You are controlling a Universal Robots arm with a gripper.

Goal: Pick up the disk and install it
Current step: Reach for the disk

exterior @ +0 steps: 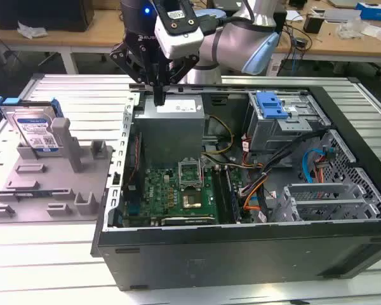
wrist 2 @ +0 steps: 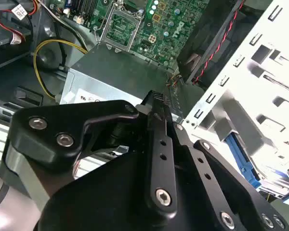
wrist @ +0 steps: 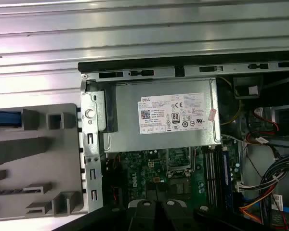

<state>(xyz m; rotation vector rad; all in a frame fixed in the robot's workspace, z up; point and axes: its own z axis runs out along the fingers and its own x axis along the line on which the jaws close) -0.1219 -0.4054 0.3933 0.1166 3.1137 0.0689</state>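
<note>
**A:** The disk (exterior: 35,127): where is it?

**B:** At the far left of the exterior view. It stands on edge, leaning back a little, in a slot of a grey plastic holder (exterior: 51,190). Its label faces the camera and blue rails frame it. Nothing of mine touches it, and it is well apart from my tool.

**A:** What carries the holder?

**B:** A surface (exterior: 82,95) of pale ribbed metal slats. The holder lies flat on it. Just beside the holder, toward the exterior view's right, an open black computer case (exterior: 241,260) lies on its side on the same surface.

**A:** And your tool?

**B:** My tool (exterior: 159,94) hangs pointing down over the end of the case nearest the holder, just above the grey power supply (exterior: 171,124). Its two fingers are pressed together and pinch nothing. In the first wrist view the power supply (wrist: 173,115), with its white label, lies under the tool (wrist: 156,206).

**A:** Further right?

**B:** In front of the power supply is the green motherboard (exterior: 178,190). Right of that is a grey metal drive cage (exterior: 286,124) with a blue latch piece (exterior: 270,105) on top. Bundles of coloured cables run through the middle of the case.

**A:** The room?

**B:** Behind the surface stand wooden desks (exterior: 51,35). A black box (exterior: 41,14) sits on the left one, and my grey arm (exterior: 235,41) rises in front of the middle. Cables and a blue box (exterior: 374,11) lie on the right one.
</note>
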